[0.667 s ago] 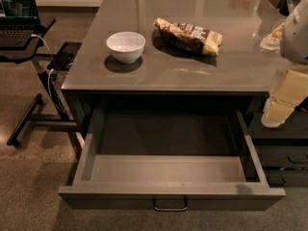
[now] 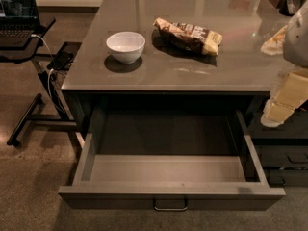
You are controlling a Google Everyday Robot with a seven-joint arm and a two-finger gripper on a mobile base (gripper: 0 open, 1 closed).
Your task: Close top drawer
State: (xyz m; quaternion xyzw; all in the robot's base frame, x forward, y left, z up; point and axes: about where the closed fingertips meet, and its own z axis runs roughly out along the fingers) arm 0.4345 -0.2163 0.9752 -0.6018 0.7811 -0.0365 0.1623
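Note:
The top drawer (image 2: 168, 190) is pulled far out from under the grey table (image 2: 168, 78), and its inside is empty. A small metal bar handle (image 2: 170, 207) sits centred on its front. My arm comes in at the right edge. Its cream gripper (image 2: 281, 102) hangs beside the table's front right corner, above and to the right of the drawer's right side wall, apart from the drawer.
A white bowl (image 2: 125, 46) and a snack bag (image 2: 187, 35) lie on the tabletop. A black stand with a laptop and cables (image 2: 19, 37) is at the left. A dark side cabinet with narrower drawers (image 2: 284, 158) stands at the right. The floor is carpeted.

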